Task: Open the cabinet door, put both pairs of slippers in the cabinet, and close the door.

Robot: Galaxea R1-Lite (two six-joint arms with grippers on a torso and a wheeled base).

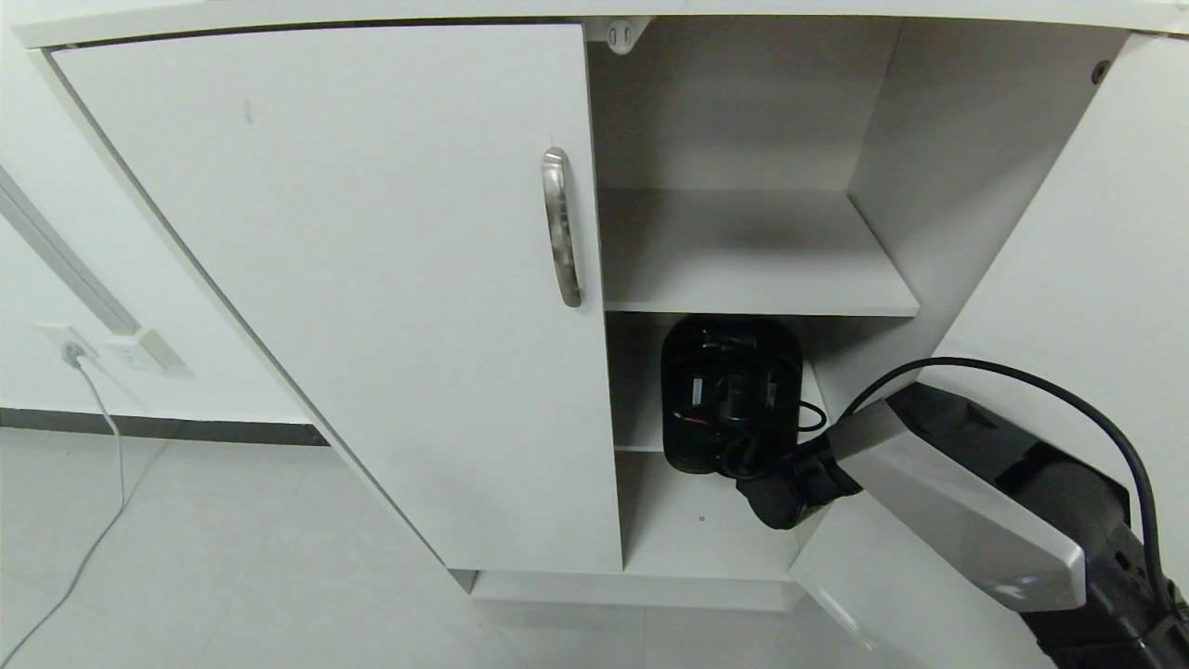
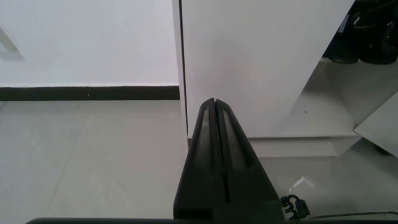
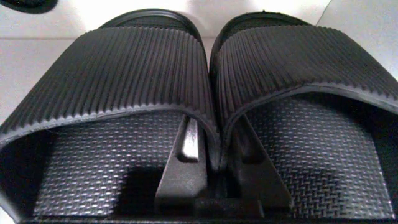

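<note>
My right claw [image 3: 214, 160] is clamped on the pair of black ribbed rubber slippers [image 3: 143, 74], pinching their two inner walls together from the heel end. The pair is inside the white cabinet [image 1: 743, 102], at the lower shelf [image 1: 636, 423]. The toes point far and the long axis runs in line with my reach, so letting go should need only a straight pull nearward. I cannot tell whether the soles rest down. My left claw [image 2: 214, 124], closed and empty, hangs low before the shut left door [image 1: 372, 279].
</note>
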